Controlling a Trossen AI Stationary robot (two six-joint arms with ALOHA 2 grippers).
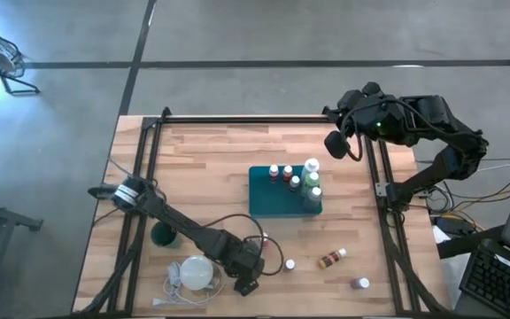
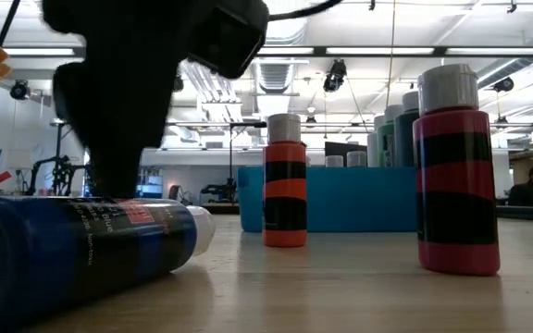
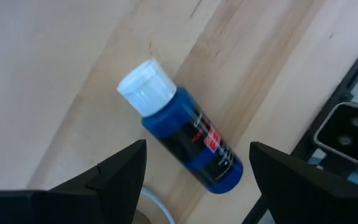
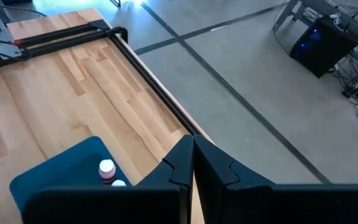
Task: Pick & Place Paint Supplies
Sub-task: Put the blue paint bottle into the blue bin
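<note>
A blue paint bottle [image 3: 191,143] with a white cap lies on its side on the wood near the table's near edge; it also fills the left of the low view as the blue bottle [image 2: 81,250]. My left gripper [image 3: 197,148] hangs over it, open, one finger on each side of the bottle's body with a gap to both. In the high view the left gripper [image 1: 246,283] covers the bottle. My right gripper [image 1: 336,143] waits shut above the table's far right, beyond the teal tray [image 1: 268,208], which holds several white-capped bottles [image 1: 301,182].
Loose on the near right of the table are a white-capped bottle [image 1: 289,264], a brown bottle lying flat [image 1: 332,258] and another upright one [image 1: 359,283]. A white disc with a cord [image 1: 195,270] and a dark green cup [image 1: 162,235] sit beside the left arm.
</note>
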